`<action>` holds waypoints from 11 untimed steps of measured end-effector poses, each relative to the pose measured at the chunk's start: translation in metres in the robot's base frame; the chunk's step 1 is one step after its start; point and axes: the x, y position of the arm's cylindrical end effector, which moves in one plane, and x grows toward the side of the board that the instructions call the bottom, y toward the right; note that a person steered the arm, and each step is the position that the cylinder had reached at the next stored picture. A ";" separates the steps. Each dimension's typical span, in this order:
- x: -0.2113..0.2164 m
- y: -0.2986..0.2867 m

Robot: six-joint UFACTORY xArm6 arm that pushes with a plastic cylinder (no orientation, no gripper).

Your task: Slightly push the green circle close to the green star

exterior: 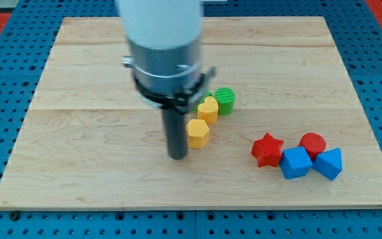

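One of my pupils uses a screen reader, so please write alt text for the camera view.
A robot arm's dark rod stands on a wooden board, my tip just left of a yellow hexagon. Up-right of it sit a yellow heart and a green circle. At lower right cluster a red star, red circle and two blue blocks; no green star shows.

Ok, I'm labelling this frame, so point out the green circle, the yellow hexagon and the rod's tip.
green circle point(225, 100), camera view, its ribbed top face.
yellow hexagon point(197, 133), camera view, middle of the block.
my tip point(177, 156), camera view, the rod's very end, just left of the yellow hexagon.
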 end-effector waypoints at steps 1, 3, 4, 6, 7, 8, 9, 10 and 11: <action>-0.028 0.027; -0.058 0.048; -0.059 0.074; -0.087 0.076; -0.104 0.076; -0.105 0.076; -0.105 0.076; -0.100 0.076; -0.100 0.077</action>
